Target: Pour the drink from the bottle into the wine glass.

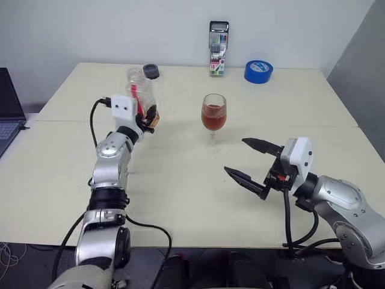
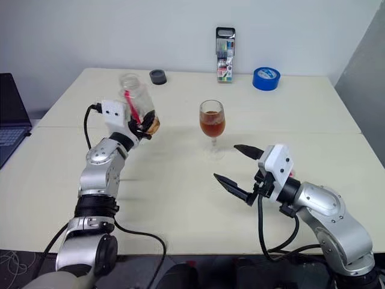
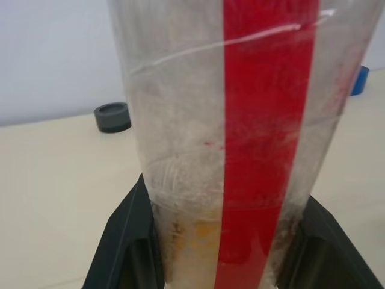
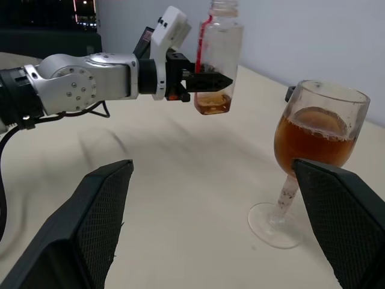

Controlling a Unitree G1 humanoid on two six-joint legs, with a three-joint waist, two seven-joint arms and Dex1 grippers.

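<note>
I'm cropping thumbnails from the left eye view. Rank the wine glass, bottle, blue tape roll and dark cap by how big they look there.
1. Bottle and wine glass: much alike, not ranked.
2. Tape roll, though it lies farther back.
3. Cap, smallest.

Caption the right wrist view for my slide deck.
Left gripper holds the nearly empty bottle upright beside the filled wine glass.
</note>
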